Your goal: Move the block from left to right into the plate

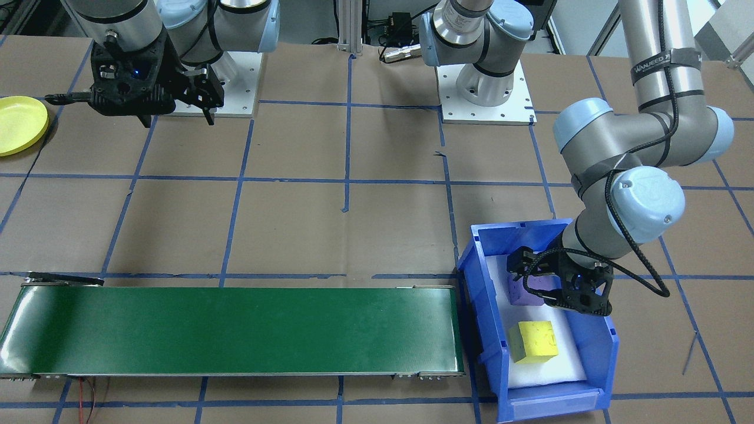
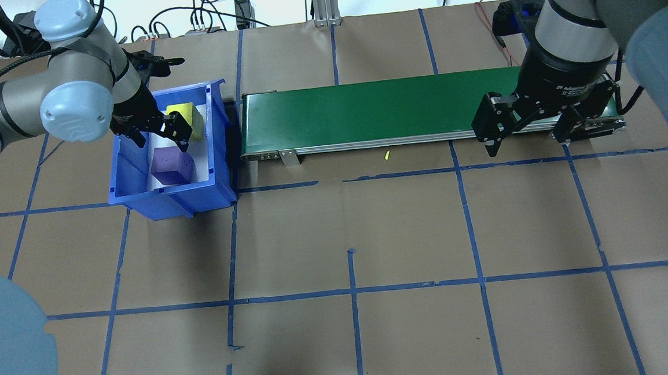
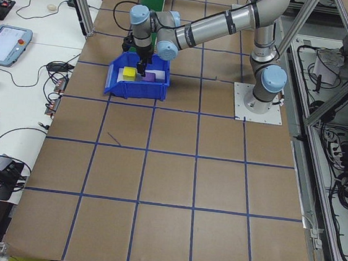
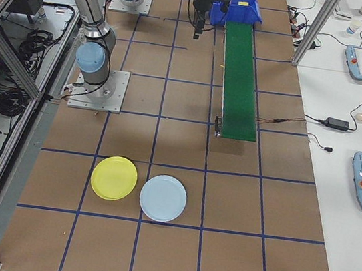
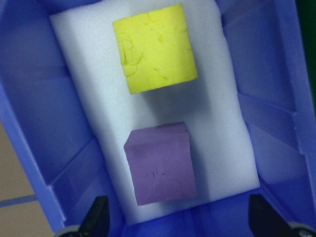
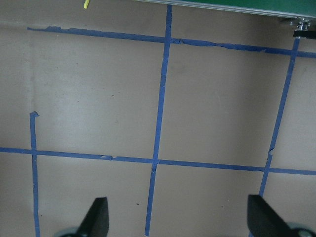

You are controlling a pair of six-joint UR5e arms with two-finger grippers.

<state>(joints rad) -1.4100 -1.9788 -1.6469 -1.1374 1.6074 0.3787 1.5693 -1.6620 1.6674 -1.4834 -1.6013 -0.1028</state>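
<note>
Two foam blocks lie on white foam inside the blue bin: a yellow block and a purple block. My left gripper hangs open over the bin, above the purple block, with nothing between its fingers. The yellow block sits apart, toward the bin's open front. The yellow plate lies at the table's far right end, also seen as the yellow plate. My right gripper hovers open and empty above bare table by the conveyor's right end.
A long green conveyor belt runs from beside the bin toward the right arm. A pale blue plate lies next to the yellow one. Brown table paper with blue tape lines covers the table. Operators' desks with tablets flank the table's far side.
</note>
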